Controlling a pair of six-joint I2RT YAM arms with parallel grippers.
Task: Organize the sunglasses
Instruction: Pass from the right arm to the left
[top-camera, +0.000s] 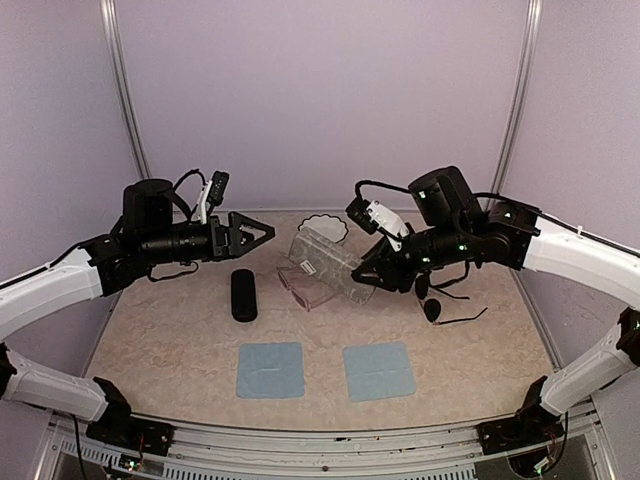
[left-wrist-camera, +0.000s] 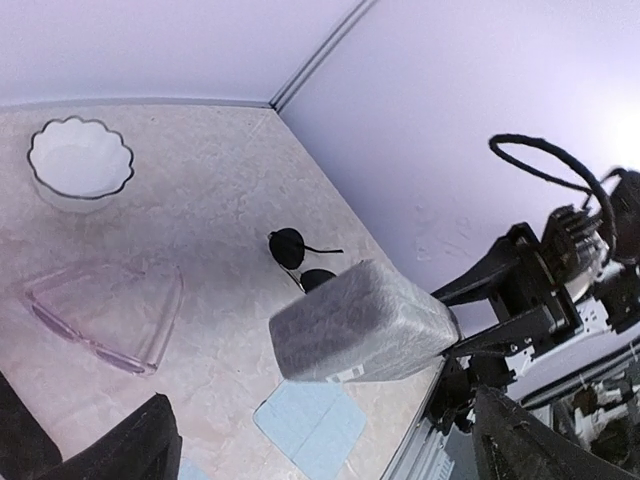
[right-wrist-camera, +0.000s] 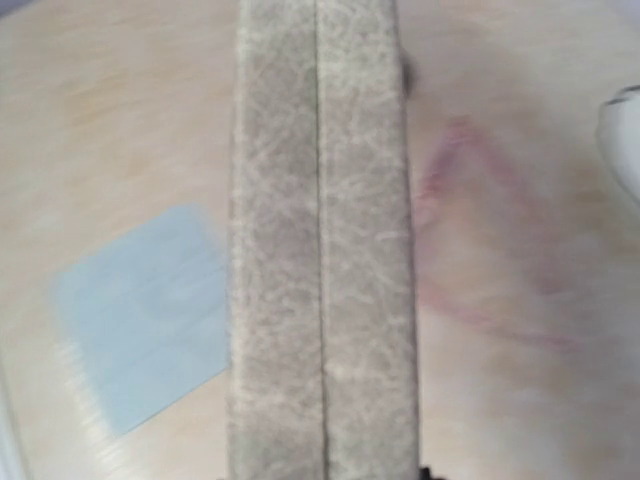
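Pinkish plastic sunglasses (top-camera: 298, 288) lie mid tabletop (top-camera: 160, 350) beneath the lifted grey case (top-camera: 325, 258) your right end effector (top-camera: 372, 278) clenches, the dark wire pair (top-camera: 436, 310) further right; both look light and fragile, so pinch at the bridge with your released left end effector (top-camera: 262, 233).

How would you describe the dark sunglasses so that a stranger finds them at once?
On the right half of the beige table, under the right arm, past the right blue cloth, lie the dark sunglasses. Unlike the pale pink pair, they have round black lenses and thin wire arms.
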